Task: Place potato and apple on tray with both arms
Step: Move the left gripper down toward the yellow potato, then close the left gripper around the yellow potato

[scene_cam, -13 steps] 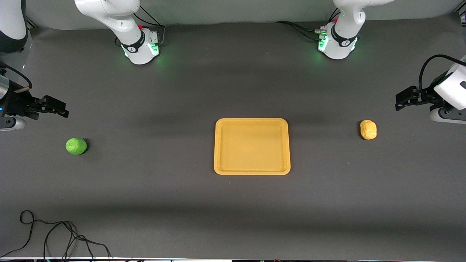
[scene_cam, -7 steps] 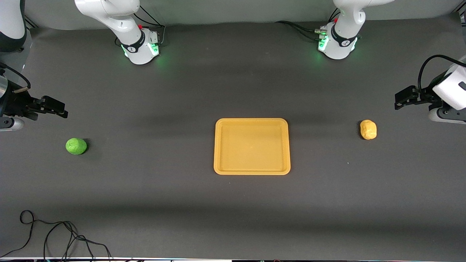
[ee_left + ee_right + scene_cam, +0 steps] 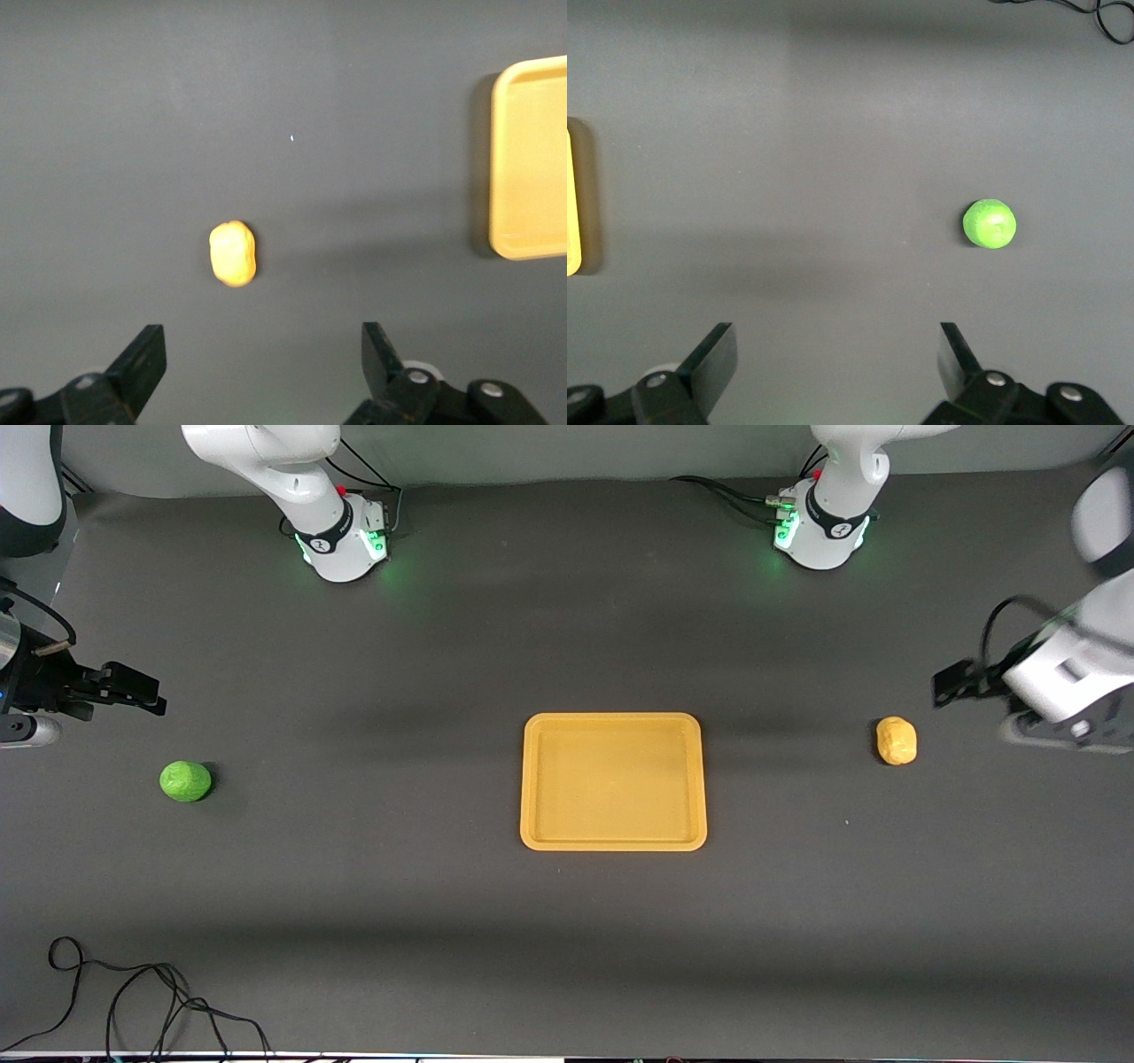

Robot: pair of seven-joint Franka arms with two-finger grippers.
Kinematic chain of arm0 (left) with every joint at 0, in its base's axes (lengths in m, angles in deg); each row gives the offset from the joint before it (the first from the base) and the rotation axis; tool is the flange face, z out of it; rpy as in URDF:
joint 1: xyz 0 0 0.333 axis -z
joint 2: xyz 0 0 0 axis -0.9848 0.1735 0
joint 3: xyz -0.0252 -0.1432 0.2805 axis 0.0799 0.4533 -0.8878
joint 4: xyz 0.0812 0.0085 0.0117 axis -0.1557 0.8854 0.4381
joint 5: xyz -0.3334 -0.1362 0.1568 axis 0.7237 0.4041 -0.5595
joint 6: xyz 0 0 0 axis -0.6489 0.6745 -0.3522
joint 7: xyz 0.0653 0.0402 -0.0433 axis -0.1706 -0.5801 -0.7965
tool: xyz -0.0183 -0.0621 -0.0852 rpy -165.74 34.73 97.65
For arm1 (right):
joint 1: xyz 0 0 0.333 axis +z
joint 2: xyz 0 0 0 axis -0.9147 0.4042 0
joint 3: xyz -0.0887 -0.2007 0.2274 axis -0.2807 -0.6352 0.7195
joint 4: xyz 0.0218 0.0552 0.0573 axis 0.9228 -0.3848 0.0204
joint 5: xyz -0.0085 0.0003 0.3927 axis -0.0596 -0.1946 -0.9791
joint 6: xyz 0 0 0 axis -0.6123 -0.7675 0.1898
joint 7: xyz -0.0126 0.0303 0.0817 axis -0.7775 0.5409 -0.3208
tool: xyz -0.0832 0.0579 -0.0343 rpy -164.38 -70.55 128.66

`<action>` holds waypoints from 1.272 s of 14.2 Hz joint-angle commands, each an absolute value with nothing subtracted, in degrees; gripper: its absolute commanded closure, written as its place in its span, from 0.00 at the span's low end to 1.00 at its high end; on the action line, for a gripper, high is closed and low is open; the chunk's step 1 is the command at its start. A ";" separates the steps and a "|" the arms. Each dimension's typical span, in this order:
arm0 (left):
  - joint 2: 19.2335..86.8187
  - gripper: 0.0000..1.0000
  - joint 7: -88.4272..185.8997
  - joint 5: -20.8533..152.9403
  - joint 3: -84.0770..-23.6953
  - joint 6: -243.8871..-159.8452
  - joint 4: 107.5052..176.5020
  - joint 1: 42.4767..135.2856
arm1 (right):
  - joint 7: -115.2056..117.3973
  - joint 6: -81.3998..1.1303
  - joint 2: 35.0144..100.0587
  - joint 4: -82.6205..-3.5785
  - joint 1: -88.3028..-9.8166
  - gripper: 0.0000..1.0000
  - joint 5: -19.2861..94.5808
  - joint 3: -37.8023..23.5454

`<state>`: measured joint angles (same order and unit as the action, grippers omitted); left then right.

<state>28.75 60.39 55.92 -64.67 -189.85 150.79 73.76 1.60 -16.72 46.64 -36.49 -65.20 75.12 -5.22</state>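
Orange tray sat mid-table, nothing on it. Potato lay toward the left arm's end, apple toward the right arm's end, both well apart from the tray. Left gripper hung above bare table near the potato, fingers wide apart, holding nothing; right gripper likewise near the apple

Bare table surrounds potato, apple and tray (all well apart).

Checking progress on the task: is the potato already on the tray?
No, the potato lies on the dark table toward the left arm's end, well apart from the tray, which holds nothing.
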 commanded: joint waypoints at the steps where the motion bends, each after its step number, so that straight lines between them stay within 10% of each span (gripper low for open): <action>1: 28.27 0.00 60.90 55.38 -65.36 -204.28 165.92 71.58 | 2.88 -15.57 47.41 -34.78 -64.22 0.00 74.41 -5.99; 11: 47.35 0.09 73.03 55.38 -65.27 -222.25 169.73 62.08 | 2.35 -15.48 47.41 -35.48 -64.14 0.00 74.41 -5.90; 14: 48.40 0.56 72.68 55.65 -65.27 -222.34 170.26 62.52 | 2.17 -15.48 47.50 -35.31 -64.14 0.00 74.41 -5.90; 18: 48.85 0.65 72.68 55.65 -65.27 -221.55 170.26 62.34 | 2.08 -15.48 47.59 -35.31 -64.14 0.00 74.41 -5.90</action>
<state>48.66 72.32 55.83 -65.21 -222.05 170.04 62.25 1.60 -16.50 47.14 -36.48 -65.01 75.12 -5.22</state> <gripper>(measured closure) 0.590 0.000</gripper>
